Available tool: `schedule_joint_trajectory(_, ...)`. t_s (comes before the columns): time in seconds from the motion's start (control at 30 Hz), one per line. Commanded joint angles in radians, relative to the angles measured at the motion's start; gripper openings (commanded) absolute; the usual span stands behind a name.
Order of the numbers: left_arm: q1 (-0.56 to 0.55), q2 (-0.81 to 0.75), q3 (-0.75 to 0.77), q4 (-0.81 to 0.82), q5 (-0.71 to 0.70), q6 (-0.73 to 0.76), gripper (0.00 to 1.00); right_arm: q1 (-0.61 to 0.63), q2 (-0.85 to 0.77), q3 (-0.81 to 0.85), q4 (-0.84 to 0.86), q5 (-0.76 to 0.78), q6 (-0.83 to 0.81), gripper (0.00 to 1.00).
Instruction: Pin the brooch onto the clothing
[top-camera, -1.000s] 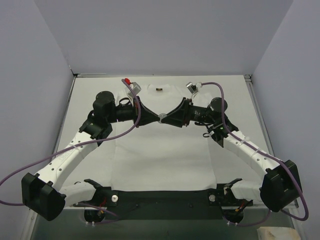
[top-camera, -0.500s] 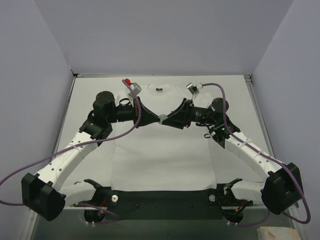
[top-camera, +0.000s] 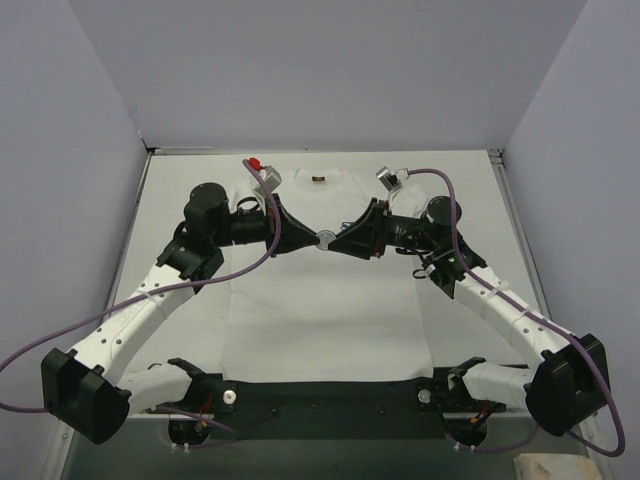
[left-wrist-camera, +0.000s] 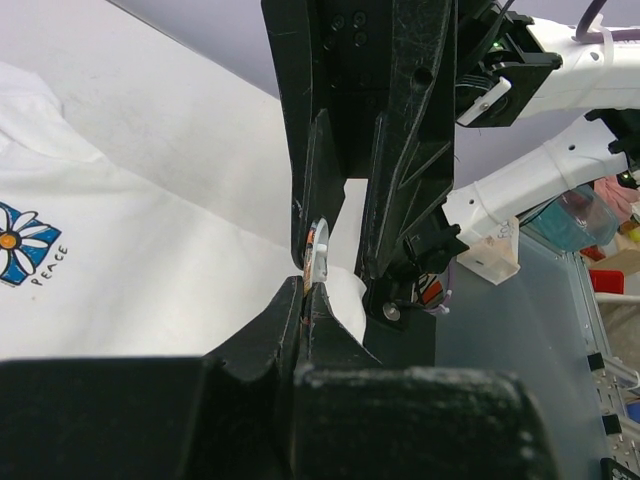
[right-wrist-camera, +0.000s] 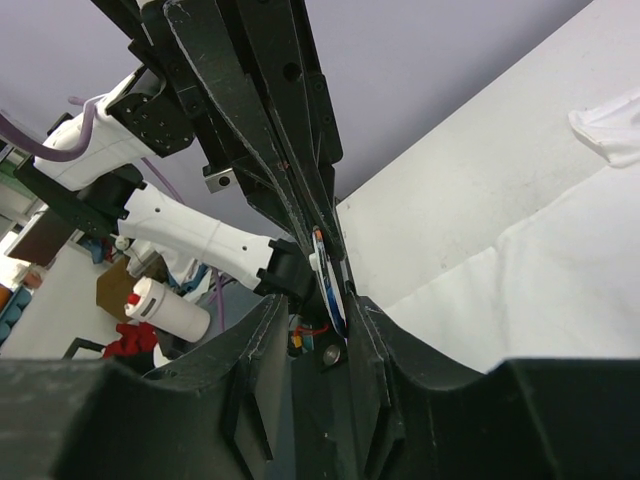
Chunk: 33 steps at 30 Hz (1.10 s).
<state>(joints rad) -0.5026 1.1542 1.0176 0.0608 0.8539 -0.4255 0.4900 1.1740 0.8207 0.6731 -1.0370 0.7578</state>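
The white T-shirt (top-camera: 320, 310) lies flat on the table. Its blue daisy print (left-wrist-camera: 15, 245) shows at the left edge of the left wrist view. Both grippers meet tip to tip over the chest. My left gripper (top-camera: 315, 238) is shut on the brooch (top-camera: 325, 240), a small round disc seen edge-on (left-wrist-camera: 316, 258) at its fingertips. My right gripper (top-camera: 335, 241) faces it, jaws a narrow gap apart around the disc (right-wrist-camera: 330, 285), which rests against one finger. The white cloth (left-wrist-camera: 347, 295) lies well below the disc. A tiny dark mark (top-camera: 318, 180) near the collar is too small to identify.
Grey walls close in the table (top-camera: 180, 190) on three sides. A black bar (top-camera: 320, 395) with both arm bases runs along the near edge. The shirt's sleeve (right-wrist-camera: 610, 125) lies at the upper right in the right wrist view.
My right arm's elbow and forearm have shifted a little outward to the right. Both grippers stay together at the same spot over the shirt's chest.
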Motion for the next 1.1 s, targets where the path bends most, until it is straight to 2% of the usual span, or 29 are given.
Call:
schedule_joint_trajectory(0.0, 0.006, -0.005, 0.004, 0.048, -0.010, 0.005, 0.00, 0.001, -0.020, 0.001, 0.062, -0.046, -0.018, 0.30)
schedule_joint_trajectory(0.13, 0.004, -0.005, -0.001, 0.048, -0.012, 0.005, 0.00, 0.004, -0.007, 0.008, 0.065, -0.041, -0.015, 0.29)
schedule_joint_trajectory(0.4, 0.004, -0.013, -0.002, 0.042, -0.013, 0.007, 0.00, 0.009, 0.022, 0.006, 0.097, -0.024, 0.005, 0.14)
schedule_joint_trajectory(0.53, 0.003, -0.014, -0.002, 0.036, -0.015, 0.008, 0.00, 0.013, 0.027, 0.009, 0.120, -0.029, 0.020, 0.17)
schedule_joint_trajectory(0.57, 0.003, -0.013, -0.004, 0.036, -0.013, 0.008, 0.00, 0.015, 0.027, 0.011, 0.120, -0.032, 0.020, 0.23)
schedule_joint_trajectory(0.63, 0.003, -0.014, -0.002, 0.034, -0.016, 0.010, 0.00, 0.016, 0.029, 0.012, 0.120, -0.034, 0.021, 0.28)
schedule_joint_trajectory(0.73, 0.003, -0.014, -0.004, 0.036, -0.016, 0.010, 0.00, 0.018, 0.030, 0.012, 0.120, -0.029, 0.020, 0.29)
schedule_joint_trajectory(0.87, 0.003, -0.014, -0.002, 0.039, -0.016, 0.008, 0.00, 0.019, 0.035, 0.014, 0.120, -0.031, 0.021, 0.12)
schedule_joint_trajectory(1.07, 0.001, -0.011, -0.002, 0.039, -0.007, 0.008, 0.00, 0.019, 0.038, 0.012, 0.118, -0.023, 0.023, 0.03)
